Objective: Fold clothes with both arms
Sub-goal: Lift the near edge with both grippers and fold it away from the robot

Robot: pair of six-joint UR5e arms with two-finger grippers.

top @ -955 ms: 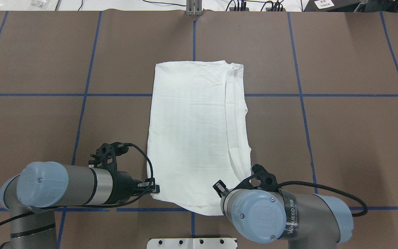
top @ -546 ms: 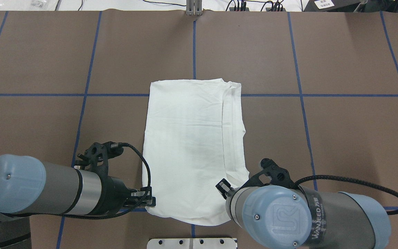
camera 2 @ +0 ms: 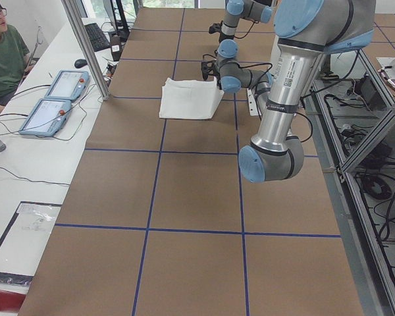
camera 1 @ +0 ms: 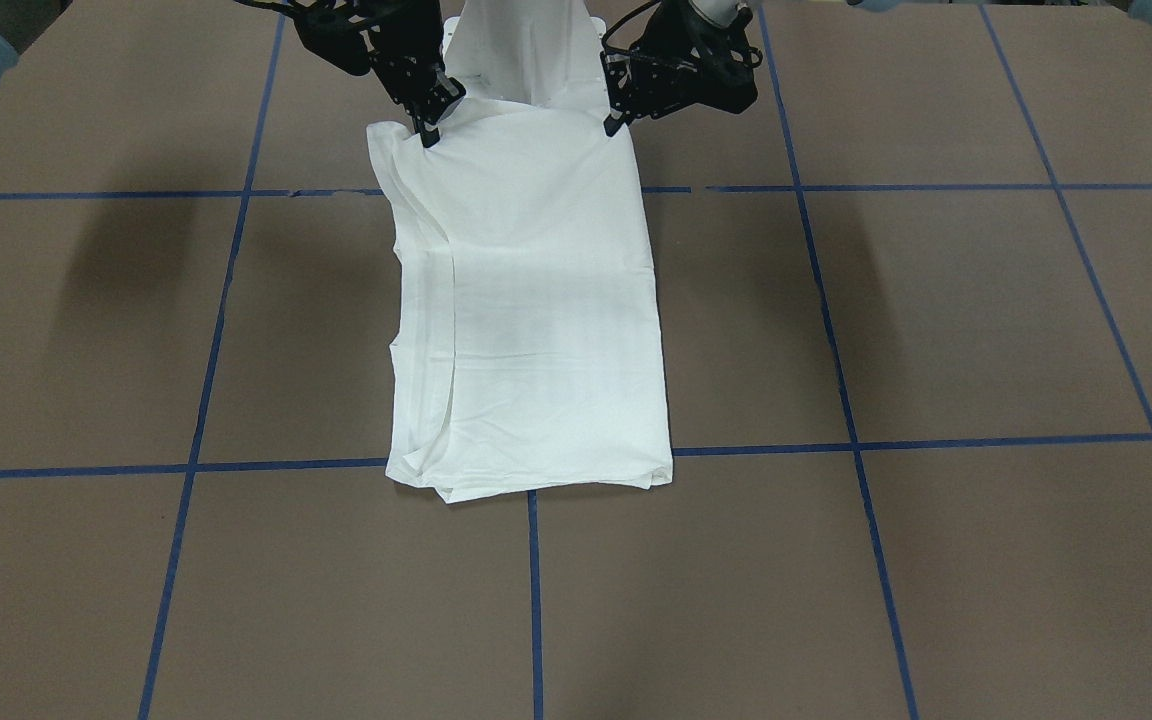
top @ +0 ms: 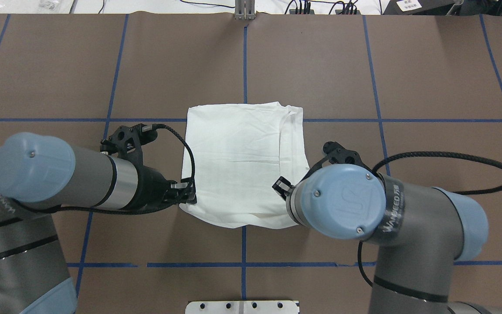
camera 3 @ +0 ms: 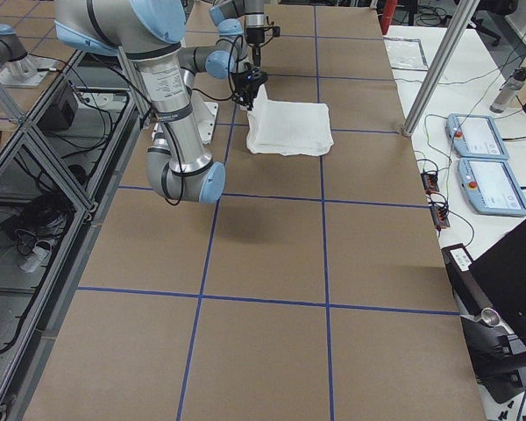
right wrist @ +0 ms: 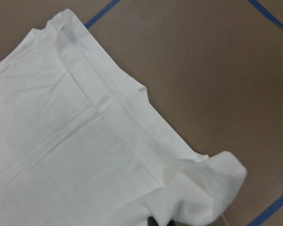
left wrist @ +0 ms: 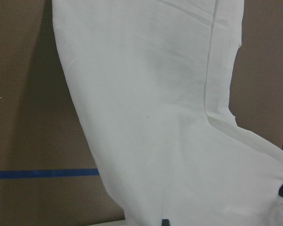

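The white T-shirt (top: 242, 161), probably soft, light and limp, lies folded on the table (top: 408, 65); left claw (top: 189, 198) and right claw (camera 1: 427, 128) each pinch a raised near corner, likely the best hold.

Robotics laboratory, test-cell type. The setting is indicated by the following: a large table (top: 442, 65) covered in brown sheeting and marked into squares with blue tape (top: 408, 119); two tubular jointed arms, the left arm (camera 2: 288, 79) and the right arm (camera 3: 171, 105), mounted at one long edge beside a white base plate (top: 242, 306); an aluminium-profile post (camera 2: 85, 49) fixed at the opposite edge; black cables (top: 320, 6) run along that edge; teach pendants (camera 3: 494, 186) and a keyboard (camera 2: 112, 36) laid on a white side bench (camera 2: 26, 164); a person (camera 2: 3, 52) seated at that bench.
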